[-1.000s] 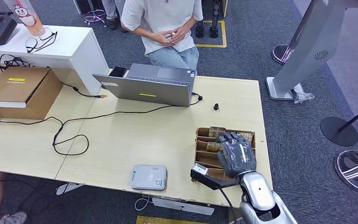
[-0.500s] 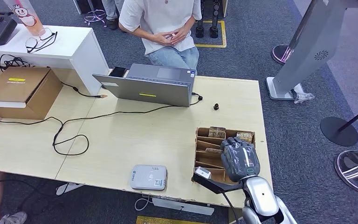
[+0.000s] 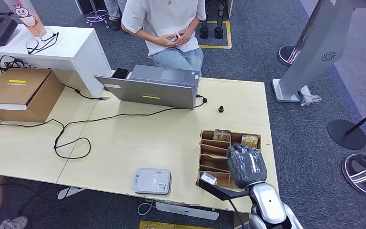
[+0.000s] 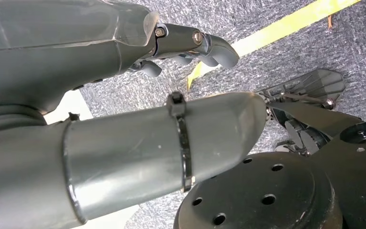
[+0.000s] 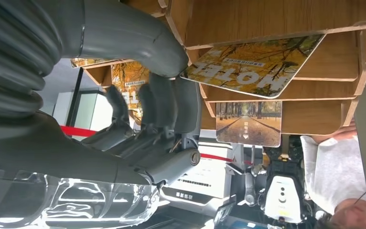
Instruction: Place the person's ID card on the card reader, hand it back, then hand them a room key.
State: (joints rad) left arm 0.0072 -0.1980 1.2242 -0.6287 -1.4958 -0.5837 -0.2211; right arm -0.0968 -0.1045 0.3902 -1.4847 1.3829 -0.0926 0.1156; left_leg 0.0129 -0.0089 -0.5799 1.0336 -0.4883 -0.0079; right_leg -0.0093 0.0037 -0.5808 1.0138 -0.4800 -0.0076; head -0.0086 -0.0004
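My right hand (image 3: 246,164) hangs over the near right part of the wooden card rack (image 3: 210,151) on the table. In the right wrist view its thumb (image 5: 138,38) and dark fingers (image 5: 164,102) pinch the corner of a room key card (image 5: 255,67), printed with autumn trees and "HOTEL". More key cards (image 3: 221,135) stand in the rack's far slots. The grey card reader (image 3: 152,181) lies near the table's front edge, left of the rack. A person (image 3: 164,21) sits behind the laptop with both hands together. My left hand (image 4: 190,43) hangs over the carpet, holding nothing.
A half-open grey laptop (image 3: 152,88) stands at the table's far side. A black cable (image 3: 71,129) loops across the left half. A cardboard box (image 3: 21,93) sits at the far left. A small black knob (image 3: 221,109) lies beyond the rack.
My right hand has drawn back slightly along the rack toward the table's front edge, uncovering more of a card in the far slots. The person's hands shifted slightly.
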